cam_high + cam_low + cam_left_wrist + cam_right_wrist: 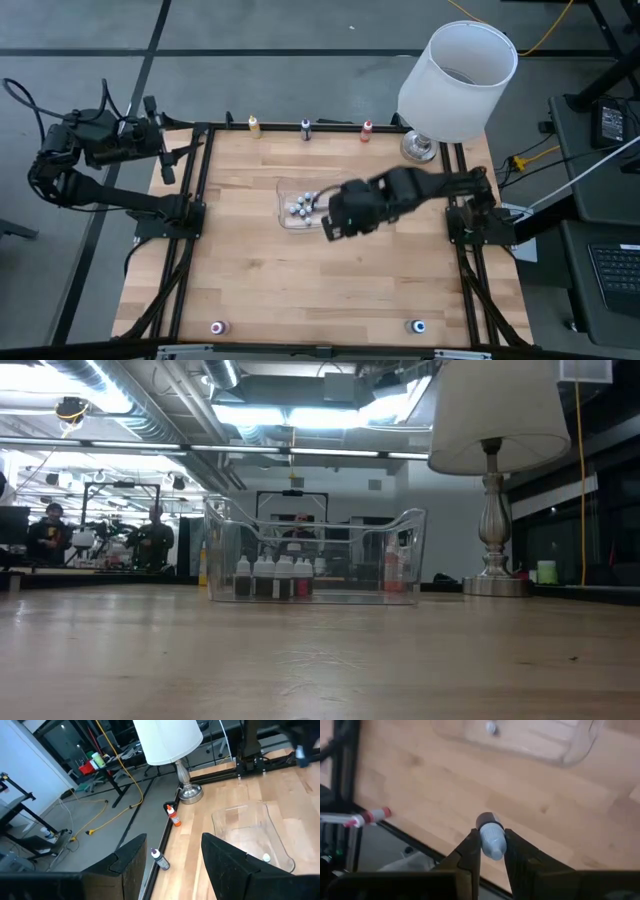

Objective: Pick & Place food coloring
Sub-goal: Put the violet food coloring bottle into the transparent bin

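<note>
The right gripper (pixel 334 226) hangs over the middle of the bench (pixel 300 290), just right of the clear tray (pixel 284 217) at picture centre, and its jaws pinch a small dark bottle with a pale cap (pixel 490 840), seen plainly in the right wrist view. This looks like the carry step: one food coloring bottle is lifted and on its way to the tray, where several pale-capped bottles (pixel 298 207) stand already. The next move would call for bringing the bottle over the tray's open top, lowering it clear of the wall, then letting go. Other bottles wait along the top edge: yellow (pixel 254 125), dark (pixel 306 128) and red (pixel 367 130); two more stand at the bottom edge, pink (pixel 218 327) and blue (pixel 418 326). The left gripper (pixel 170 865) waits off the upper left, jaws spread and empty.
</note>
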Available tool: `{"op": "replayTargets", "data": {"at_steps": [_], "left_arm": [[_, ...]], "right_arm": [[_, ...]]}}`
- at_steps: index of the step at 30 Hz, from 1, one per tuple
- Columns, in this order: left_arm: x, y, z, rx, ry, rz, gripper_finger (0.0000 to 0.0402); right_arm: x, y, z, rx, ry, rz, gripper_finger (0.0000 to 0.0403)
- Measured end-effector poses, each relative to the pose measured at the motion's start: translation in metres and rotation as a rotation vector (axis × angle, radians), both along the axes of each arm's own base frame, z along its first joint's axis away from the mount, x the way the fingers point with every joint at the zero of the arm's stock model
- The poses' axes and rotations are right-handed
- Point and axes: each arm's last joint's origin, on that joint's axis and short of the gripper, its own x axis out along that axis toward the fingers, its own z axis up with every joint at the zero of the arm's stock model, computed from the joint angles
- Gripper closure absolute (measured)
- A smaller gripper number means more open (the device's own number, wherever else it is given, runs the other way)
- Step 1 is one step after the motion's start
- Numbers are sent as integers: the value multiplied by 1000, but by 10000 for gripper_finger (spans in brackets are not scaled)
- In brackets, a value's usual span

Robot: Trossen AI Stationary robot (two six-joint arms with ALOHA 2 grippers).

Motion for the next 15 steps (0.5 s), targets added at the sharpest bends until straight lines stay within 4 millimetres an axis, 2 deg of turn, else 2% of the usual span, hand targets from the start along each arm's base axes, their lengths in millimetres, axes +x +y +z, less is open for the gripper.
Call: {"op": "replayTargets", "data": {"at_steps": [7,15], "left_arm": [[0,-1,0,29,19,-41,217],[0,-1,0,28,19,-44,217]], "right_arm": [[5,-53,4,11,-10,23,329],[15,-106,-5,-42,-5,84,331]]}}
